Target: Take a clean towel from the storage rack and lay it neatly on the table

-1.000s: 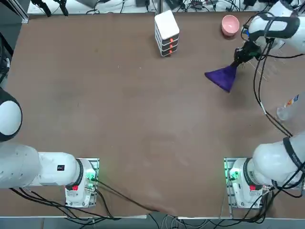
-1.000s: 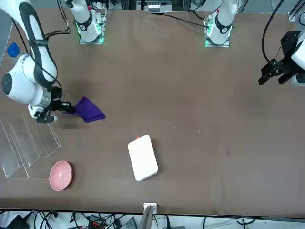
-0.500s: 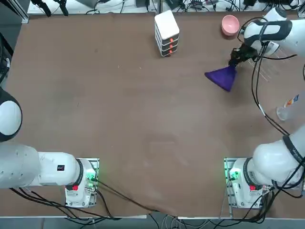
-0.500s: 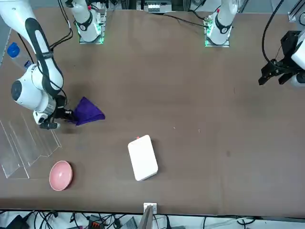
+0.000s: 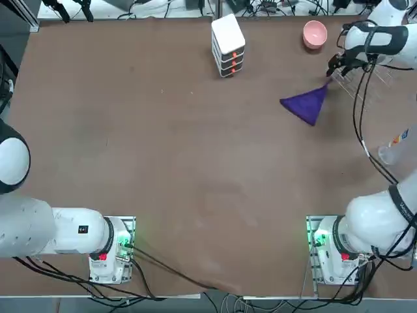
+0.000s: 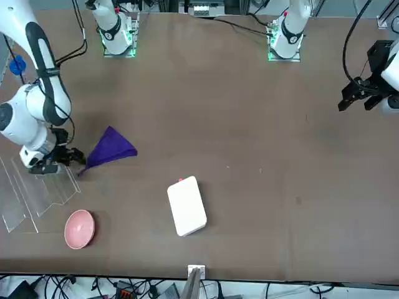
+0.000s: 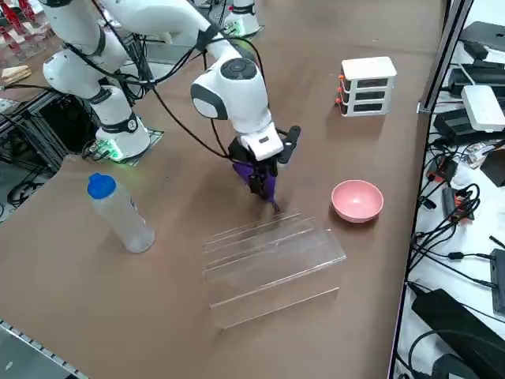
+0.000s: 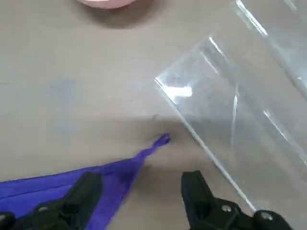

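Observation:
The deep purple towel (image 5: 305,104) lies on the brown table (image 5: 195,163) in a bunched, triangular shape, its narrow tip pointing at the storage rack (image 5: 368,88). The same towel (image 6: 111,147) shows in the front view, and the wrist view has its thin tip (image 8: 72,179) on the tabletop. My right gripper (image 5: 334,65) hovers over that tip, open, with nothing between its fingers (image 8: 192,184). In the right side view the gripper (image 7: 264,185) hides most of the towel (image 7: 245,167). The clear rack (image 7: 272,257) stands right beside the gripper and holds no cloth.
A pink bowl (image 5: 315,32) sits at the far edge near the rack. A white stacked box (image 5: 228,44) with orange marks stands at the far middle. A clear bottle with a blue cap (image 7: 118,212) stands on the robot's right side, near the rack's end.
The right gripper went from shut on the towel to open and let it go. It drew back toward the rack, leaving the towel's corner pulled out to a point.

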